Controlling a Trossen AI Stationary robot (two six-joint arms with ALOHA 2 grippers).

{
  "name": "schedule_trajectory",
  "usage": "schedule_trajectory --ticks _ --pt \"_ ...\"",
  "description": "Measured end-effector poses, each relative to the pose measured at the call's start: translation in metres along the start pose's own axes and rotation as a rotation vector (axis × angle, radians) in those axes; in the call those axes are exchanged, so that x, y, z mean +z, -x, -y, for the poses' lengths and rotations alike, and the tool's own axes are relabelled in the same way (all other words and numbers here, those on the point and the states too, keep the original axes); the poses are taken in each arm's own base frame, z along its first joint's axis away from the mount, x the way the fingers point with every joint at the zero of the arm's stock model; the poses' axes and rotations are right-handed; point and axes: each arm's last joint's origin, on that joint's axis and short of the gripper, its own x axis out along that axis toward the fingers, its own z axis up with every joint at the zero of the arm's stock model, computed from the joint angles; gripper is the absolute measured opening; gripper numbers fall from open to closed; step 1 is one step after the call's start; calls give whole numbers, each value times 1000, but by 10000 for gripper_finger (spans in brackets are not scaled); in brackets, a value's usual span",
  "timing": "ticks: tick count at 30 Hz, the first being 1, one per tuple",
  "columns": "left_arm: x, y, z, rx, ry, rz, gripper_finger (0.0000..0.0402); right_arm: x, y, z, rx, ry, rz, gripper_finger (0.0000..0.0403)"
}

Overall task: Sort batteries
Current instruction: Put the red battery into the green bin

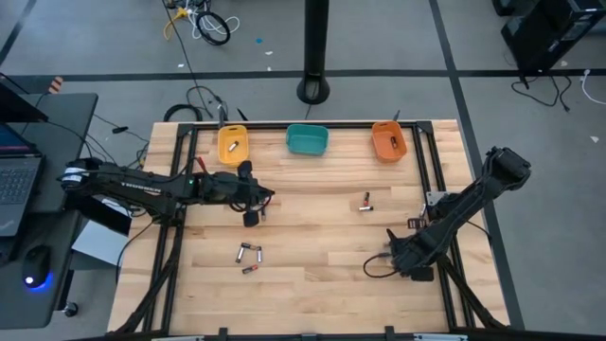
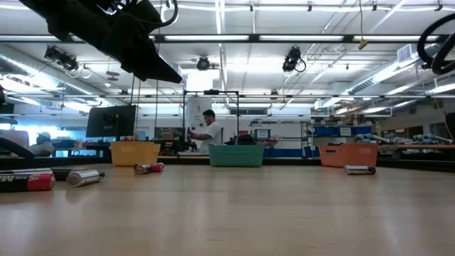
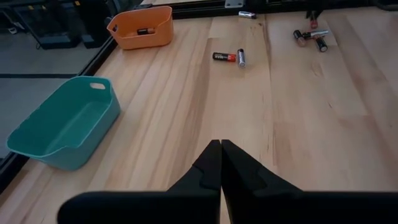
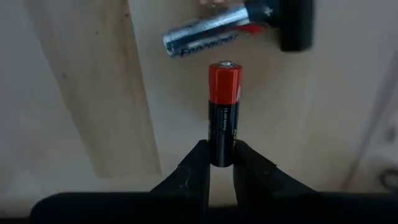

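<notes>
Batteries lie scattered on the desk (image 1: 312,237): one red-tipped black battery (image 4: 222,112) sits gripped between the right gripper (image 4: 221,163) fingers beside a silver battery (image 4: 202,36), three bins (image 1: 307,139) stand along the far edge, and the left gripper (image 3: 221,163) fingers are closed on nothing.

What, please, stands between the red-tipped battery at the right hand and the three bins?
Nothing visible blocks it. Only a few loose batteries lie on the wood between the right hand and the bins; the red-tipped battery could pass above them.
</notes>
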Motion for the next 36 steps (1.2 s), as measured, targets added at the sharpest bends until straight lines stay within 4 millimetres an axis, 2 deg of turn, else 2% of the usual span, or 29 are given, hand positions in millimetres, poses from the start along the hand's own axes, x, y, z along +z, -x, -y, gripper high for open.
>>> schedule_trajectory --ticks 3,7,9,12,16,20,25,31,36 --pt "0 0 0 11 0 -2 10 1 14 -5 13 -13 -9 58" --pt "0 0 0 12 4 4 10 9 42 -7 -12 -73 42 58" --pt "1 -1 0 14 30 63 10 23 59 0 -35 -141 131 58" --pt "-7 -2 0 -5 60 169 10 44 81 23 -113 -222 248 58" --pt "-22 -2 -1 -2 86 242 10 80 102 69 -143 -273 385 58" --pt "-33 -2 -1 0 85 232 10 119 121 132 -132 -304 592 58" --pt "-34 -2 -2 6 58 225 10 163 136 213 -214 -308 615 58" --pt "-36 -3 -5 22 57 203 10 223 138 274 -215 -211 563 58" --pt "-36 -3 -5 23 83 203 10 250 130 313 -213 -159 493 58"
